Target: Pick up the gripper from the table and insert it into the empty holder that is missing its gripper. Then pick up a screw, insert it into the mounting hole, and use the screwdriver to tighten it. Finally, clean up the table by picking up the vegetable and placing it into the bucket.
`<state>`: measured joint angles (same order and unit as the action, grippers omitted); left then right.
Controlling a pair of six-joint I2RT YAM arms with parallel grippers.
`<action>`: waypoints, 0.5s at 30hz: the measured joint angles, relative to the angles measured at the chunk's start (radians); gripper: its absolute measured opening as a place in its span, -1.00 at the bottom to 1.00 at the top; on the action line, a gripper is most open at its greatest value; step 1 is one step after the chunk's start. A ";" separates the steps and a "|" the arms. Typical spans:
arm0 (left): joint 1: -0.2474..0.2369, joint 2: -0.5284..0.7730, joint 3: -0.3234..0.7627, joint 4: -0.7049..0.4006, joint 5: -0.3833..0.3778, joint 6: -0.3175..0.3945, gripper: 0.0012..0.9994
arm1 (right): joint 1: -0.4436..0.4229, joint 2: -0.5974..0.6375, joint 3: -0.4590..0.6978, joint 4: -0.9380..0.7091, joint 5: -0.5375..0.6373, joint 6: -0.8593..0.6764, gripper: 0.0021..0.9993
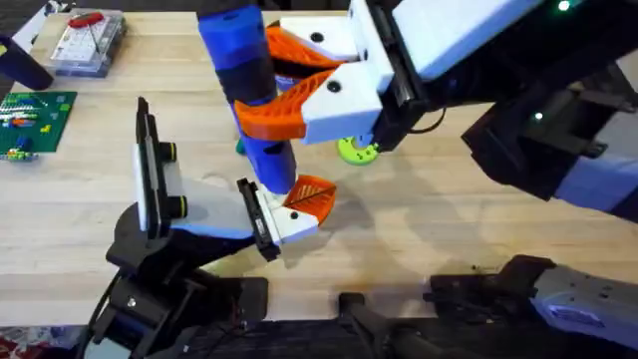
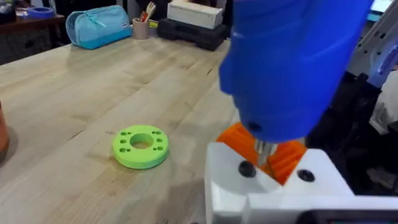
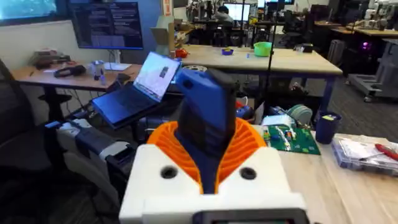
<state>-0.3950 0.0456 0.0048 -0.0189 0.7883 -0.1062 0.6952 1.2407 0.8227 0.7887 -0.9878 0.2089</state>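
- Currently I am holding the screwdriver (image 1: 249, 90) upright at table centre, right gripper (image 1: 299, 100) clenched on its barrel; it looks rigid, heavy and smooth, so a mid-barrel grip suits.
- Left gripper (image 1: 289, 211) is sitting under the tip; its fingers are shut.
- Lime disc (image 1: 357, 151) is lying at 3 o'clock of the tip, near; left arm at 9 o'clock.

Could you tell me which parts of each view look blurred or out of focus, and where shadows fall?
Overhead: the white-and-orange right gripper clamping the thick bright-blue screwdriver looms large and soft, casting a shadow on the wooden table beside it. Left wrist: the screwdriver body is blurred, while the lime-green round disc with holes is sharper. Right wrist: the near fingers are soft.
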 joint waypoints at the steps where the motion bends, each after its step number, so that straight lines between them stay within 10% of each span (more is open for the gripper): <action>1: 0.000 0.000 0.000 0.000 0.000 0.000 -0.98 | 0.000 0.000 0.000 0.000 0.000 0.000 -0.86; 15: 0.000 0.000 0.000 0.000 0.000 0.000 -0.97 | 0.000 0.000 0.000 0.000 0.000 -0.014 -0.86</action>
<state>-0.3950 0.0456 0.0048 -0.0188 0.7883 -0.1062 0.6952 1.2407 0.8227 0.7883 -0.9878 0.1944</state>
